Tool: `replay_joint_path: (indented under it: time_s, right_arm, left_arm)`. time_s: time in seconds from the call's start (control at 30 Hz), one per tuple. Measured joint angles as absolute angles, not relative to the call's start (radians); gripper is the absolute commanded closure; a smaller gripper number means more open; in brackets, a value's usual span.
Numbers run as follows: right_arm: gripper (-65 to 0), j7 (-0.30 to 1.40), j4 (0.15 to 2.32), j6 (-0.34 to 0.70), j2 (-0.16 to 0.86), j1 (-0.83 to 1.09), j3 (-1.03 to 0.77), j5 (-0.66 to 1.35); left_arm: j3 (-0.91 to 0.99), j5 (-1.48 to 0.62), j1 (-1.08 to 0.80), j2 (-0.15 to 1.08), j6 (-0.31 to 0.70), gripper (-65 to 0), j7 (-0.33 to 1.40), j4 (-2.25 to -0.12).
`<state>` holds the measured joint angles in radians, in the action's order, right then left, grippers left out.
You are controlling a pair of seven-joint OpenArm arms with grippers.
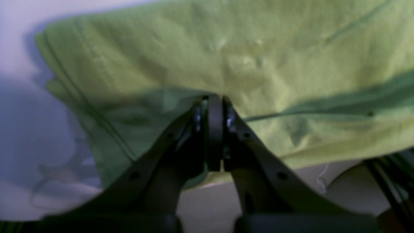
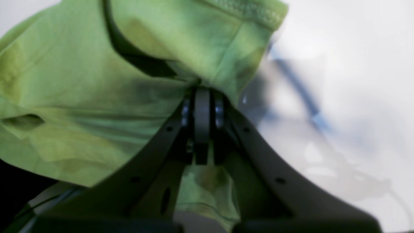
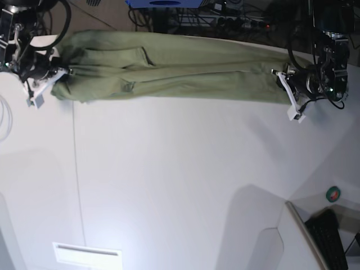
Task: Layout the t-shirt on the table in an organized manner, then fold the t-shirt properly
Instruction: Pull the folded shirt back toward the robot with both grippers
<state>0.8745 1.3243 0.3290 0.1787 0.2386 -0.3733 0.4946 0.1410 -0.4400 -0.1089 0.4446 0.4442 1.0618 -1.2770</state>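
The t-shirt (image 3: 169, 67) is soft, matt olive-green cloth with stitched hems, rumpled into folds. The surface (image 3: 185, 185) beneath it is smooth white with a faint sheen and a thin dark seam. Both grippers' jaws look like matt black hard plastic with small shiny metal fittings.

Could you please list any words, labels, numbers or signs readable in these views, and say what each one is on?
None can be read.
t-shirt: plain, no print visible.
table: no markings.
Small round green item at the table's edge: too small to read.
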Motion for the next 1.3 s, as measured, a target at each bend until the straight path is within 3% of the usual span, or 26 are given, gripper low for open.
replay_joint_path:
  time_s: [0.63, 1.3]
  right_arm:
    - [0.0, 0.8, 1.078, 0.336, 0.167, -0.075, -0.38, 0.269]
    - [0.0, 0.796, 1.085, 0.336, 0.167, -0.073, -0.38, 0.268]
  left_arm:
    - [0.121, -0.43, 0.232, 0.41, 0.441, 0.0, 1.013, -1.052]
    - [0.12, -0.427, 0.186, 0.429, 0.437, 0.0, 1.02, -1.157]
